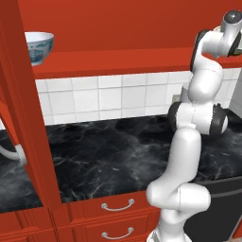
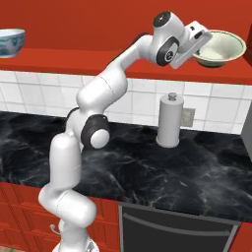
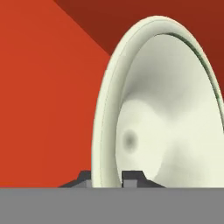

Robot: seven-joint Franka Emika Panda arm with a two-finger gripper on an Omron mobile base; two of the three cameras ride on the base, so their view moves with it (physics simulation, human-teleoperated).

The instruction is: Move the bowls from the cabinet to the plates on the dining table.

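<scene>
Where visible, cream bowl (image 3: 166, 113): unlabelled.

base views flank arm (image 2: 98, 113), hand view close on cream bowl (image 3: 162, 109)

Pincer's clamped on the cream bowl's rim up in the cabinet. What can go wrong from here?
1. The pincer pinches only the near rim of the cream bowl; a thin edge grip may let it pivot or slip on lifting.
2. The paper towel holder stands on the counter below; a dropped bowl or a low swing might hit it.
</scene>
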